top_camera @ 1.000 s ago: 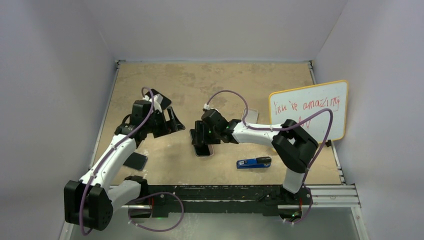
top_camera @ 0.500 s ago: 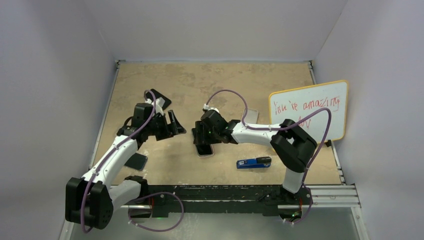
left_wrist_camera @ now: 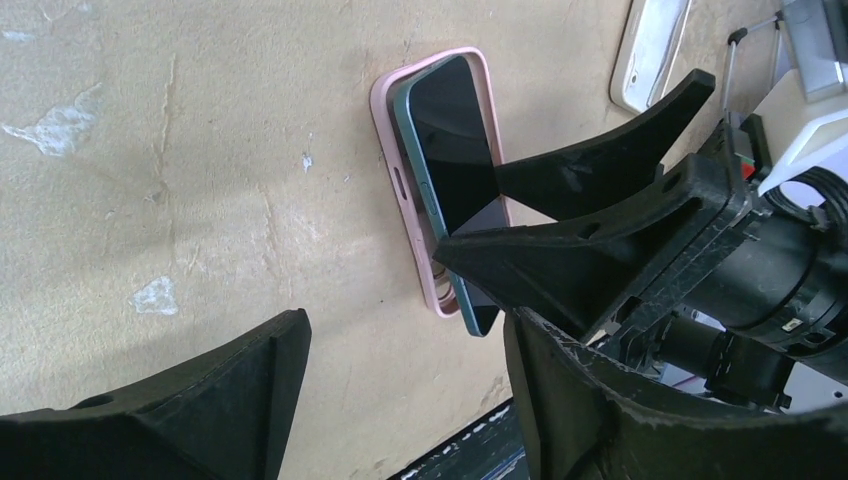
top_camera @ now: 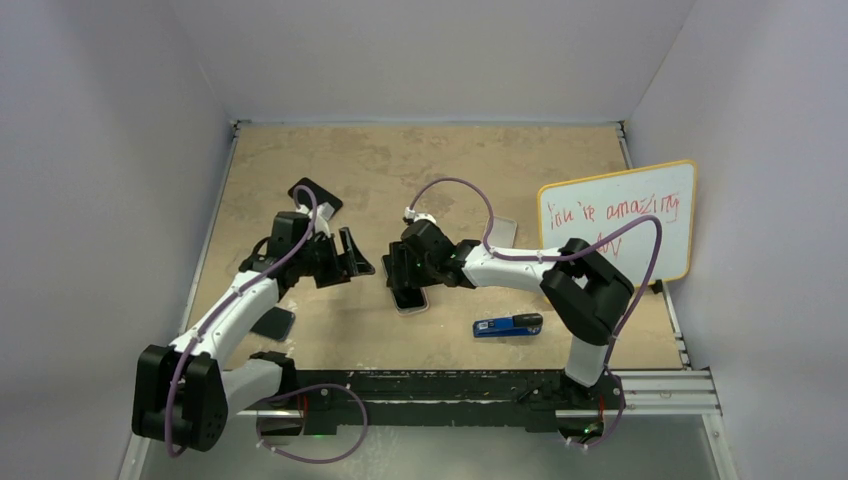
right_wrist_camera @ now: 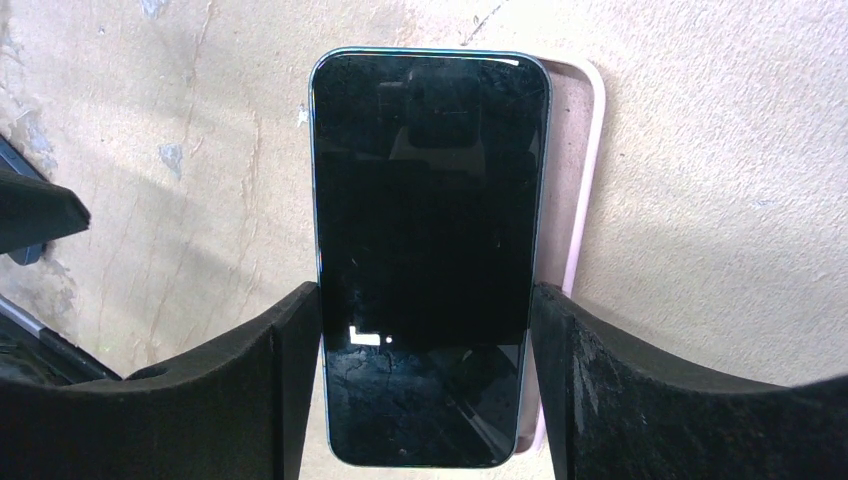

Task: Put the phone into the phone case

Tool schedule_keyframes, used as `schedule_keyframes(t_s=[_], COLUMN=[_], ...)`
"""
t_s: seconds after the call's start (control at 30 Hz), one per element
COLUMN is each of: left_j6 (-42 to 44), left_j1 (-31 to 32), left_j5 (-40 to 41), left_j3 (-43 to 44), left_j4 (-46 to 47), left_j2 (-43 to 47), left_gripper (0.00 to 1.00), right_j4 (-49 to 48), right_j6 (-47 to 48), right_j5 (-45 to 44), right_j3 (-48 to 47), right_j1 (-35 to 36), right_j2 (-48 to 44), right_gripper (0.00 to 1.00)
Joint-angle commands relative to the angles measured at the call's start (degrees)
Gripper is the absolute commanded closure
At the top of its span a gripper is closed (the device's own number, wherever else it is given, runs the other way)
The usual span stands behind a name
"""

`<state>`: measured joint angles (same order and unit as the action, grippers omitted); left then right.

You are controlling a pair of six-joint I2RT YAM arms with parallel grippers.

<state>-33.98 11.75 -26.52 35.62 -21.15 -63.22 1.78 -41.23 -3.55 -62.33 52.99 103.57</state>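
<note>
A phone (right_wrist_camera: 425, 220) with a black screen and teal edges lies partly in a pink phone case (right_wrist_camera: 585, 150), shifted off to one side of it and not seated. My right gripper (right_wrist_camera: 425, 300) is shut on the phone, one finger on each long edge. In the top view the phone (top_camera: 410, 299) lies mid-table under the right gripper (top_camera: 400, 278). My left gripper (top_camera: 350, 262) is open and empty just left of it. The left wrist view shows the phone (left_wrist_camera: 455, 150) tilted in the case (left_wrist_camera: 385, 120), beyond my open left gripper (left_wrist_camera: 400, 340).
A whiteboard (top_camera: 620, 220) stands at the right. A blue object (top_camera: 508, 325) lies near the front. A black case (top_camera: 315, 193) lies behind the left arm, a dark flat object (top_camera: 272, 322) lies front left, and a light case (top_camera: 503, 230) lies behind the right arm.
My left gripper has moved slightly toward the front, closer to the phone and case. The right gripper has held its grip on the phone almost still.
</note>
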Motion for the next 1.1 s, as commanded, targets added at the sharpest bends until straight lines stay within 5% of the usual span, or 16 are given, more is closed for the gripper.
schedule_keyframes(t_s=[0.0, 0.43, 1.07], left_j6=[-0.99, -1.33, -4.0], left_j1=[-0.15, -0.14, 0.03], left_j5=[-2.04, -3.17, -6.16], left_j3=[-0.87, -1.45, -5.95], left_j4=[2.77, 3.49, 12.9], left_j2=[-0.2, -0.67, -7.79], left_gripper=[0.28, 0.28, 0.48], right_j4=[-4.36, -1.23, -0.16], right_j6=[1.59, 1.05, 0.87], right_j5=[-1.79, -0.67, 8.75], right_j3=[-0.05, -0.39, 5.51], right_j1=[0.35, 0.35, -5.13], right_j2=[0.12, -4.12, -9.03], right_gripper=[0.33, 0.12, 0.41])
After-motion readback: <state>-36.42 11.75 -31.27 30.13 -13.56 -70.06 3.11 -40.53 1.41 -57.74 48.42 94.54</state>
